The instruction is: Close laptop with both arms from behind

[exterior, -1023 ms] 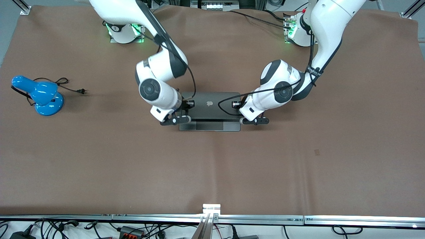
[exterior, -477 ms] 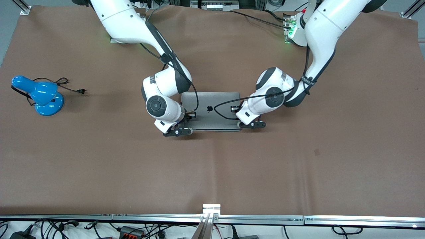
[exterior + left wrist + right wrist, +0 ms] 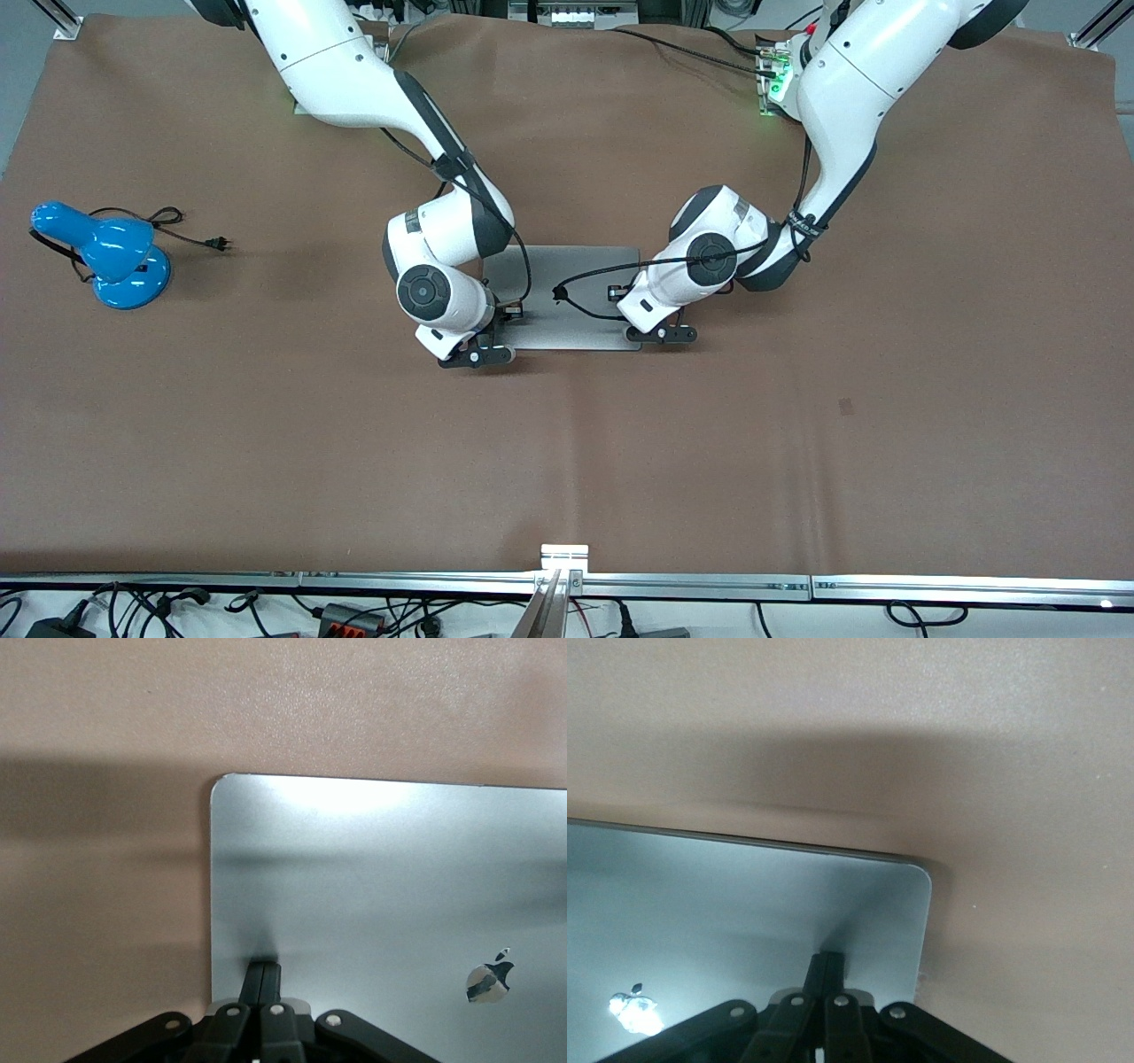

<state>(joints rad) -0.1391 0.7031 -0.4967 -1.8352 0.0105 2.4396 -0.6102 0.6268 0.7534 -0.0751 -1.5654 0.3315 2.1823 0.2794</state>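
Where the earlier front views showed a strip of keyboard deck under a raised lid, only the flat lid shows now.

Laptop: shut, or nearly so, lying near the middle of the tabletop, a little toward the edge where the arm bases stand; silver-grey lid up, its logo visible in both wrist views.

Change in lid: one second ago it stood tilted with the deck exposed at its front-camera edge; half a second ago it was almost down; now it covers the base.

Right gripper: fingers pressed together, tips resting on the lid near the corner at the right arm's end, on the edge nearer the front camera.

Left gripper: fingers likewise together, tips on the lid near the middle of the side at the left arm's end.

Change in arms: both wrists have travelled toward the front camera and lower, following the lid down.

Blue desk lamp: unmoved, near the tabletop edge at the right arm's end, its cord beside it.
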